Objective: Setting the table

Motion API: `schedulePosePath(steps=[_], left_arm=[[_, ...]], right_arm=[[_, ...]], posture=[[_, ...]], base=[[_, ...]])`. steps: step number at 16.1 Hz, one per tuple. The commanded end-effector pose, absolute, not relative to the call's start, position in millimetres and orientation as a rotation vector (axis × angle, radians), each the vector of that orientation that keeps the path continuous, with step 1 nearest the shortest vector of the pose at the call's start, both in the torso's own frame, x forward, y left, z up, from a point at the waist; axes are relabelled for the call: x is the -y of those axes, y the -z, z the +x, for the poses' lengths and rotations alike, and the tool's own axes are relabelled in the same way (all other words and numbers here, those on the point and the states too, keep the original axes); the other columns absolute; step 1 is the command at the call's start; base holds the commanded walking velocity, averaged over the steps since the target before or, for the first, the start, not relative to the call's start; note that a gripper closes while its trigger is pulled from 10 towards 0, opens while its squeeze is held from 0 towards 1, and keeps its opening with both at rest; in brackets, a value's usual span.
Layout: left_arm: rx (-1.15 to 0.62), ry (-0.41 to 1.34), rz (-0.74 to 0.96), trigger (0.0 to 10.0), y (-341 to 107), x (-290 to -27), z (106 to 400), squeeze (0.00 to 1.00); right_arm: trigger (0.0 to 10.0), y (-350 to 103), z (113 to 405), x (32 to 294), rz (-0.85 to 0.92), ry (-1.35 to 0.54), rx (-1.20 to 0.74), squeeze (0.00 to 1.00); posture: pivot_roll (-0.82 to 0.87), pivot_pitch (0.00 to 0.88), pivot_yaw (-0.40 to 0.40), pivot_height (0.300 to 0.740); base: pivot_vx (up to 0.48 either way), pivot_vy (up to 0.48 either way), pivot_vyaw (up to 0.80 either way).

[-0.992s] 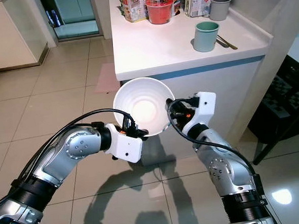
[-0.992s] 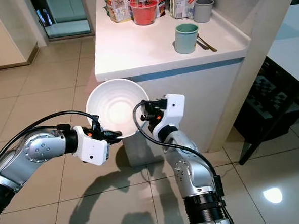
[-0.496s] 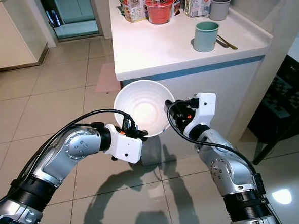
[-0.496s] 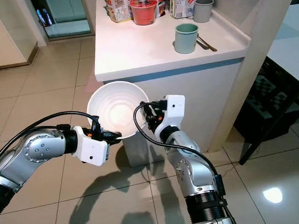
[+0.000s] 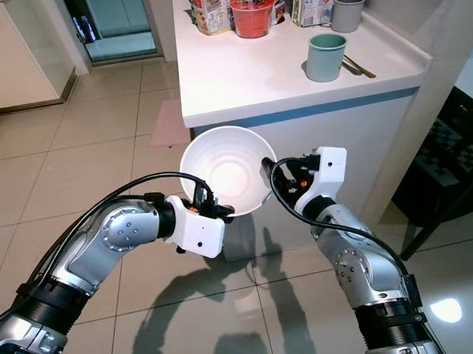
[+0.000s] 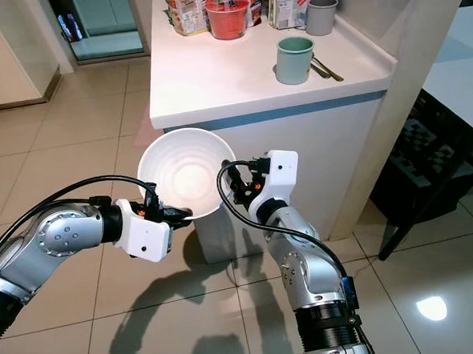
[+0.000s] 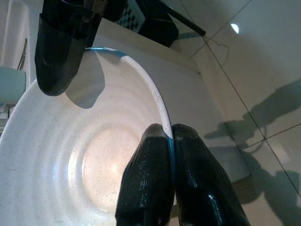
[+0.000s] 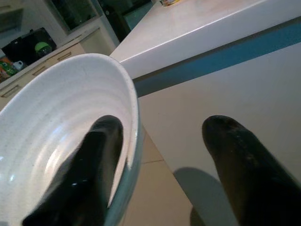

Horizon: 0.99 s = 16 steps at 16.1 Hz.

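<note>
Left eye view has the white bowl (image 5: 227, 170) held up in the air in front of the counter, tipped so its ribbed inside faces the camera, just below the edge of the white surface (image 5: 247, 80). The left end effector (image 7: 170, 141) pinches the bowl's lower rim, its two fingers (image 7: 148, 174) pressed together with the rim between them, one inside the bowl and one outside. The right end effector (image 8: 162, 136) is spread apart at the right side of the rim: one finger (image 8: 96, 155) lies inside the bowl and the other stands well clear outside it, so the rim sits between them ungripped. On the surface beyond stand a green cup (image 5: 325, 57) with utensils (image 5: 357, 66) lying just beside it, a grey cup (image 5: 348, 12) near the back, a red container (image 5: 253, 16) and some food packages (image 5: 212, 7). Beige floor tiles (image 5: 75, 163) spread out below both arms.
</note>
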State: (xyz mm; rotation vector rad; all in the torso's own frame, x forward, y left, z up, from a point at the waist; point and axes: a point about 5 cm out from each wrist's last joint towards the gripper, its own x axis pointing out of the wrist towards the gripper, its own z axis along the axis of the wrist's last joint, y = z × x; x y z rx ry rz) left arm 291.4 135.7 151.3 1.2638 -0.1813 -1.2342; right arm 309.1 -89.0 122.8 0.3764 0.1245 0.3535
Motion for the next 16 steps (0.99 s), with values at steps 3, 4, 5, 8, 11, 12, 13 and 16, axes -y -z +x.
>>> schedulePosePath(steps=[3,4,5,8,11,12,13,16], left_arm=[[0.332,1.197,1.277,0.0,-179.7,-128.7,293.5,0.0],[0.332,1.197,1.277,0.0,-179.7,-128.6,293.7,0.0],[0.332,1.197,1.278,0.0,-179.8,-128.5,294.0,0.0],[0.334,1.197,1.278,0.0,-180.1,-128.0,294.4,0.0],[0.343,1.199,1.276,0.0,-181.6,-126.4,293.8,0.0],[0.346,1.198,1.276,0.0,-182.1,-126.2,293.9,0.0],[0.349,1.197,1.274,0.0,-183.1,-125.7,293.9,0.0],[0.355,1.196,1.269,0.0,-184.0,-125.0,293.3,0.0]], right_arm=[[10.0,-140.5,307.2,78.7,0.44,-0.423,-0.079,0.0],[10.0,-145.2,306.7,76.8,0.465,-0.439,-0.07,0.0],[10.0,-149.5,306.7,75.4,0.521,-0.451,-0.071,0.0],[10.0,-155.3,309.0,76.0,0.68,-0.453,-0.083,0.0],[10.0,-147.9,311.5,77.2,0.665,-0.426,-0.12,0.0],[10.0,-143.8,311.7,75.8,0.646,-0.423,-0.138,0.0],[2.9,-137.4,312.3,75.1,0.63,-0.402,-0.167,0.0],[0.0,-132.5,312.4,75.0,0.623,-0.388,-0.184,0.0]], posture=[[0.17,0.0,0.08,0.74],[0.17,0.0,0.081,0.74],[0.17,0.0,0.081,0.74],[0.17,0.0,0.082,0.74],[0.17,0.0,0.082,0.74],[0.17,0.0,0.082,0.74],[0.17,0.0,0.081,0.74],[0.17,0.0,0.08,0.74]], base=[[0.0,0.0,0.0],[0.0,0.0,0.0],[0.0,0.0,0.0],[0.0,0.0,0.0],[0.0,0.0,0.0],[0.0,0.0,0.0],[0.0,0.0,0.0],[0.0,0.0,0.0]])
